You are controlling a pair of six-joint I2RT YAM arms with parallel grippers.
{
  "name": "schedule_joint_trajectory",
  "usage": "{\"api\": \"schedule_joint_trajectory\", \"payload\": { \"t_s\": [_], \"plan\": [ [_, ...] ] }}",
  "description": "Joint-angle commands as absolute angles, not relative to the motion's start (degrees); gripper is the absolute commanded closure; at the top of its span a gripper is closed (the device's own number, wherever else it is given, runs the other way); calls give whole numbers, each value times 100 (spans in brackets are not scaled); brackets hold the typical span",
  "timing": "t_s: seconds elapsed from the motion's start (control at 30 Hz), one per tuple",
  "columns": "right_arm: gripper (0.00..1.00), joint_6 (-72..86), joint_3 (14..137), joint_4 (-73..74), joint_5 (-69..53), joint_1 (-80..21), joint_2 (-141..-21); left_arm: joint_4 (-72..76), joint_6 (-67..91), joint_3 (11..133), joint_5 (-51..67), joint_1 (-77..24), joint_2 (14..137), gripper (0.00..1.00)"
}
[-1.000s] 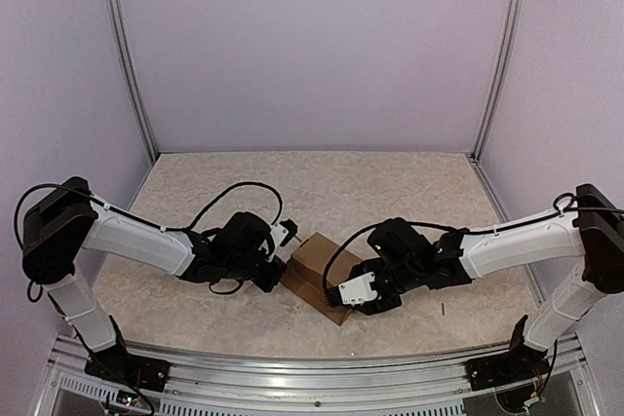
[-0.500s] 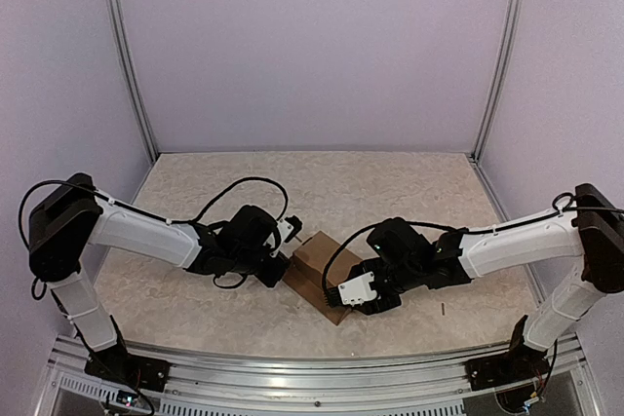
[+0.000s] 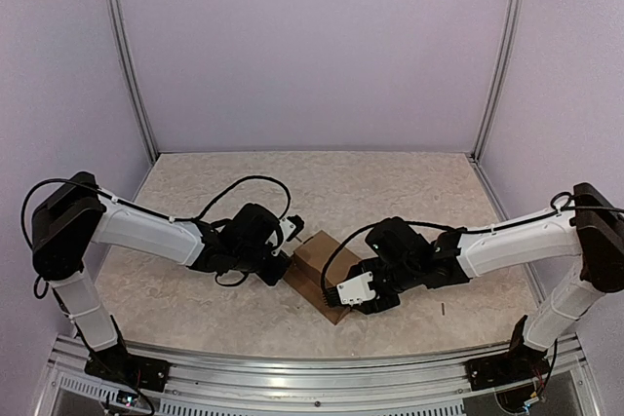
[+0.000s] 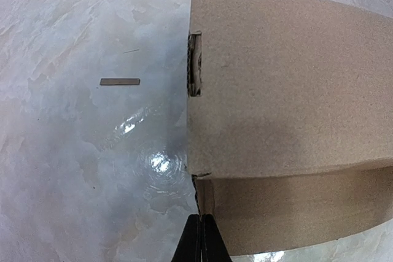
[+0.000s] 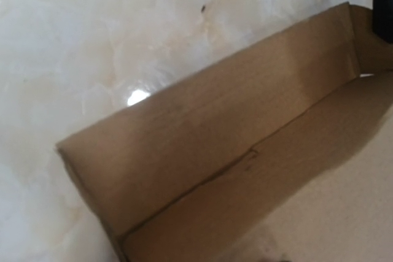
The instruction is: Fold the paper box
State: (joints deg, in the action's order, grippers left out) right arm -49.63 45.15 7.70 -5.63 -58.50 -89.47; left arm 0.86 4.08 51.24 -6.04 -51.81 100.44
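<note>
The paper box lies on the table between the two arms, a brown cardboard shape folded up into a low block. In the left wrist view the paper box fills the right side, with a slot cut near its left edge. My left gripper is shut, and its tips touch the lower left corner seam of the box. From above, the left gripper sits at the box's left edge. My right gripper hangs over the box's near right end. Its fingers do not show in the right wrist view, where the paper box covers the lower right.
A small cardboard strip lies on the pale marbled table left of the box. A dark speck lies near the front right. Walls and metal posts enclose the table on three sides.
My left arm has slid a little to the right, bringing its shut tips up against the box. The right arm and the box have hardly moved.
</note>
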Motion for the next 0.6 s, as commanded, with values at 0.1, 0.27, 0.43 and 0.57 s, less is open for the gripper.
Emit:
{"api": "schedule_joint_trajectory", "payload": {
  "t_s": [0.1,0.27,0.43,0.57],
  "plan": [
    [47,-4899,4417,1103,-571,-5894,-9233,342,300,4772,-369,-5216,9797,100],
    [47,-4938,4412,1124,-579,-5899,-9251,436,311,4758,-560,-5184,9818,91],
    [47,-4948,4414,1138,-577,-5897,-9255,527,316,4942,-493,-5155,10058,87],
    [47,-4948,4407,1157,-573,-5896,-9236,527,343,4994,-442,-5131,10164,93]
  ]
}}
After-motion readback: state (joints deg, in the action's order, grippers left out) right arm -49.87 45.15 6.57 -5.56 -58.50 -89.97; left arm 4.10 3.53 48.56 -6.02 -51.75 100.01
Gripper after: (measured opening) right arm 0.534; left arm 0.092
